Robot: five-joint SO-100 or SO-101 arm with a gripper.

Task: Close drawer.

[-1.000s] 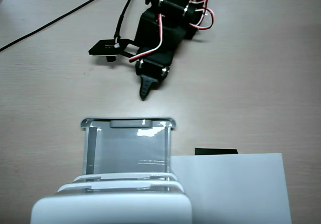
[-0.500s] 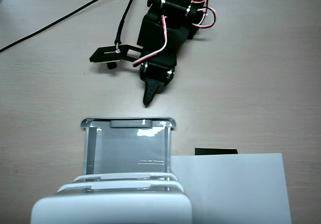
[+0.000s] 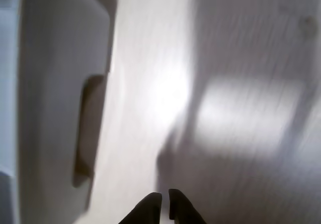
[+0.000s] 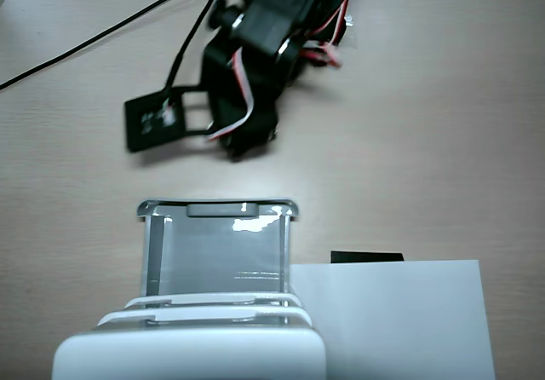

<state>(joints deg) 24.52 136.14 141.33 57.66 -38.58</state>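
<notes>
The drawer [image 4: 217, 256] is a translucent grey tray pulled well out of the white mini cabinet [image 4: 187, 356]. Its rounded front rim and small grey handle tab [image 4: 220, 210] face the arm. My black gripper [image 4: 243, 147] hangs over the table a short way beyond the drawer front, not touching it. In the blurred wrist view the drawer front [image 3: 55, 98] fills the left side with its handle tab [image 3: 90, 128]. My gripper [image 3: 165, 203] shows at the bottom edge, fingertips nearly together and empty, to the right of the drawer front.
A white sheet of paper [image 4: 392, 316] lies right of the cabinet, with a small black object [image 4: 366, 256] at its far edge. Black cables [image 4: 102, 39] run across the far left of the wooden table [image 4: 443, 124]. A black flat plate [image 4: 157, 123] sticks out left of the arm.
</notes>
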